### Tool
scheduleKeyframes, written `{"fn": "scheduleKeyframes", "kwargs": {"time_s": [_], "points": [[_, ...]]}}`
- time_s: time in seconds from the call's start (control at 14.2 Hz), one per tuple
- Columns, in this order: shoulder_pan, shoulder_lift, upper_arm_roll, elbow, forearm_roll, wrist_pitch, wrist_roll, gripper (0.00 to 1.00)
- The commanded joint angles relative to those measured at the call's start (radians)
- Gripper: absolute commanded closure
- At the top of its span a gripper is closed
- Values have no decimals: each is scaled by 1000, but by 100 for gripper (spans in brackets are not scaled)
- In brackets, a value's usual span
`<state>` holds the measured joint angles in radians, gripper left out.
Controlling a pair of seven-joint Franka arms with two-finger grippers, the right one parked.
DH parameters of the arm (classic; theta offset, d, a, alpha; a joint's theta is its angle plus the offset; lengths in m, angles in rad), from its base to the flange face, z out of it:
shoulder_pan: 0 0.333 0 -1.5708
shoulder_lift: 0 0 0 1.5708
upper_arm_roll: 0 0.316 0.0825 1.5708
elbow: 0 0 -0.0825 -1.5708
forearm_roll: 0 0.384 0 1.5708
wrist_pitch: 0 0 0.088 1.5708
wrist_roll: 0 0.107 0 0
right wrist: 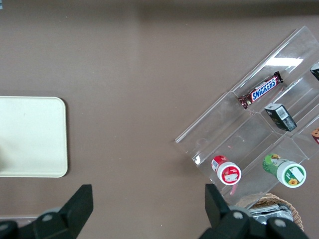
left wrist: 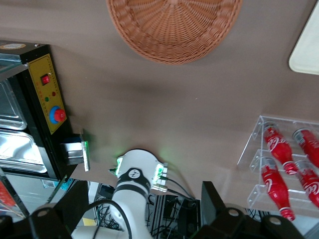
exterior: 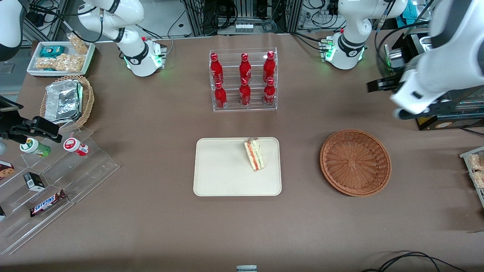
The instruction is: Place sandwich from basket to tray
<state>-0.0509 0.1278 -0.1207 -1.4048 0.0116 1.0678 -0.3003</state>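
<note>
The small triangular wedge of white-bread sandwich [exterior: 254,154] with red and green filling stands on its edge on the flat cream rectangular tray [exterior: 219,177], long axis running toward the rack of red bottles [exterior: 244,79]. The round reddish-brown wicker basket [exterior: 355,162] beside it sits empty. Farther off, raised at the working arm's end of the table, the left gripper [exterior: 382,86] hangs well clear, fingers spread and holding nothing; the delivery looks done.

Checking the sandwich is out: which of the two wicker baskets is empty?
The reddish-brown basket beside the tray; the tan one holds a foil container.
</note>
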Motion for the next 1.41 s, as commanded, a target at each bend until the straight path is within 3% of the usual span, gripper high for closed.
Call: {"fn": "scheduleKeyframes", "kwargs": {"time_s": [0.0, 0.42, 0.49, 0.7, 1.34], "points": [[31, -66, -10, -82, 5, 14, 30, 0], [36, -89, -8, -71, 24, 24, 46, 0], [33, -115, -13, -97, 62, 47, 49, 0], [32, -276, -11, -319, 76, 233, 49, 0], [29, -178, -13, -151, 30, 265, 47, 0]]}}
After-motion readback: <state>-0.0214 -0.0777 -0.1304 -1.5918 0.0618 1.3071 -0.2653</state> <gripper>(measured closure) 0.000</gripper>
